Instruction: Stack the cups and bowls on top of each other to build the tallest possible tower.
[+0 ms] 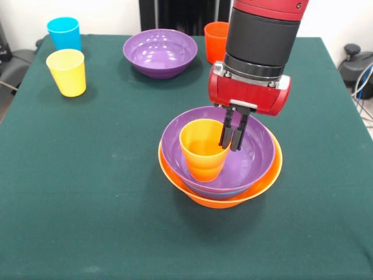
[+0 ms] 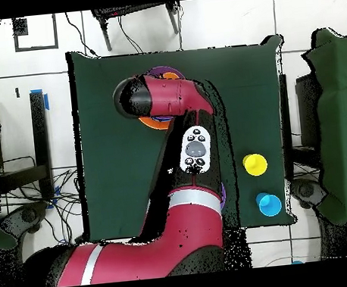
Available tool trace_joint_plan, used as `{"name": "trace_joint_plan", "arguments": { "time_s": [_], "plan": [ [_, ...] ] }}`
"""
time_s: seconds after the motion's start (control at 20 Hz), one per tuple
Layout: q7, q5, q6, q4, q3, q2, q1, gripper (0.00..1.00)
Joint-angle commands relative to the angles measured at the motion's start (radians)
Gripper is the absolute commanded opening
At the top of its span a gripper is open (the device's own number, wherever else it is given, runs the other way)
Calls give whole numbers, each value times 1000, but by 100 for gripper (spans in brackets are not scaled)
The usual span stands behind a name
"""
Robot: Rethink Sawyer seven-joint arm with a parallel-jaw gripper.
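Overhead, gripper [image 1: 233, 133] pinches the orange cup [image 1: 203, 150] rim above green tablecloth [image 1: 87, 192].

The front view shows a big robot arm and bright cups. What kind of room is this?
Probably a robot lab or test room. A table under a green cloth stands on a pale tiled floor, with loose cables trailing beside it, and the red arm reaches over plastic bowls and cups set out for practice.

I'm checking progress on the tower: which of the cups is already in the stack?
The orange cup, standing upright in the purple bowl by the claw. The yellow cup, blue cup and red-orange cup stand on the table.
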State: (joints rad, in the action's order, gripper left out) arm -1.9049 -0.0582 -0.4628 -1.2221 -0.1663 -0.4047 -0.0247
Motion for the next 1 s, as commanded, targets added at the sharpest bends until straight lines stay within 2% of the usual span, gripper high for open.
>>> {"name": "trace_joint_plan", "arguments": {
  "time_s": [0.05, 0.55, 1.0],
  "plan": [
    [-69, 12, -124, 4, 66, 41, 14, 0],
    [-71, 14, -133, 9, 61, 41, 18, 0],
    [-62, 32, -104, -56, 53, 15, 25, 0]
  ]
}}
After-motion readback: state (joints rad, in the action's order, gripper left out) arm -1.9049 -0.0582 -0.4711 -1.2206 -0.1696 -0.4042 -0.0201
